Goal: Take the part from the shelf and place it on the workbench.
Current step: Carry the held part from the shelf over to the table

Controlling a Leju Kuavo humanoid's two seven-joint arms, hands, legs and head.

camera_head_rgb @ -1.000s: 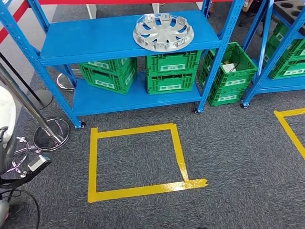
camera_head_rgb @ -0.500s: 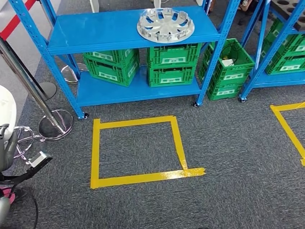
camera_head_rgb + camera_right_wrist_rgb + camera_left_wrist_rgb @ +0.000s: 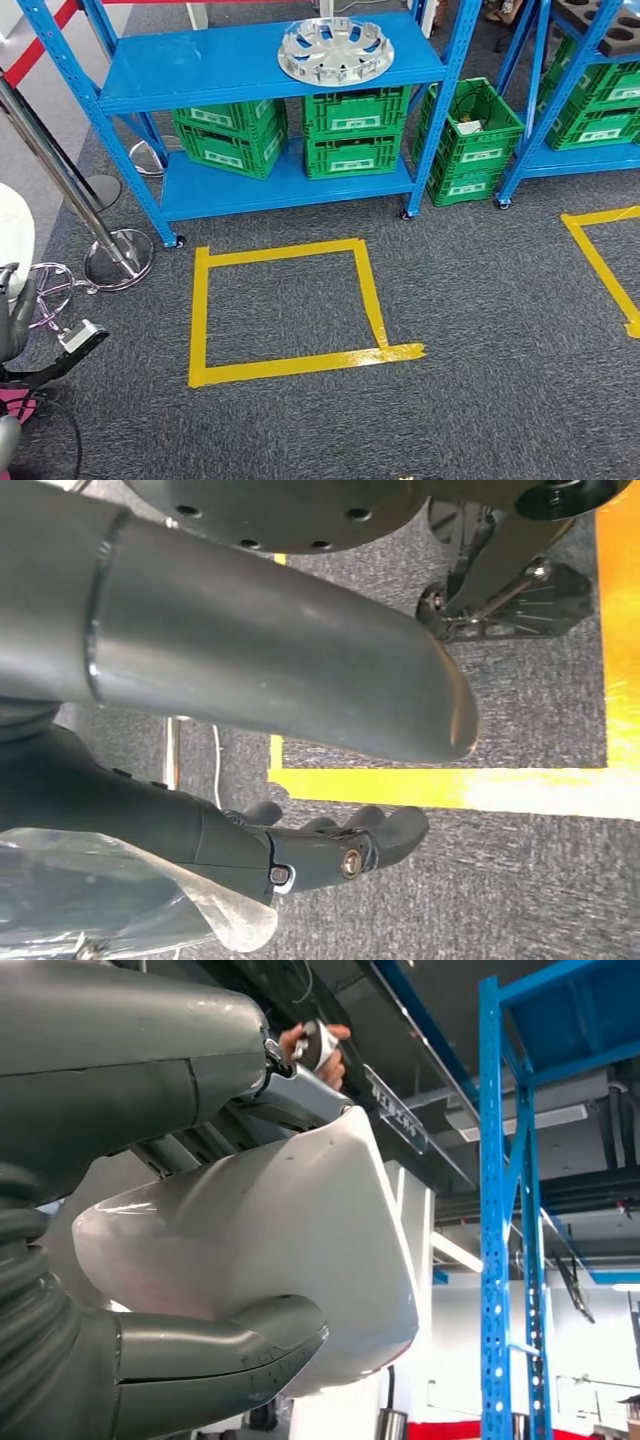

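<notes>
The part (image 3: 336, 50), a silver wheel cover with spoke cut-outs, lies flat on the top board of the blue shelf (image 3: 196, 70), toward that board's right end and at its front edge. Being round, it has no long axis; it offers the same rim all the way round. No workbench can be made out from here.

Left hand (image 3: 151, 1290): seen from its wrist camera against a white rounded shell and a ceiling. The thick grey thumb lies extended and nothing sits in the grasp. How far the fingers are spread cannot be told.

Right hand (image 3: 332, 850): hangs low over grey carpet, above a strip of yellow tape (image 3: 453, 785). The dark fingers are loosely curled and lie close together, and they hold nothing.

Deciding relation: the part lies ahead of and above both hands, well apart from each, beyond the yellow taped square (image 3: 287, 305) on the floor. It stands slightly right of the head view's centre line, so in my judgement the right arm is marginally the nearer. An approach to the shelf front is still needed.

Markings: the green crates (image 3: 355, 130) on the lower board carry pale label plates, but their writing is too small to read. No brand is legible on the part.
</notes>
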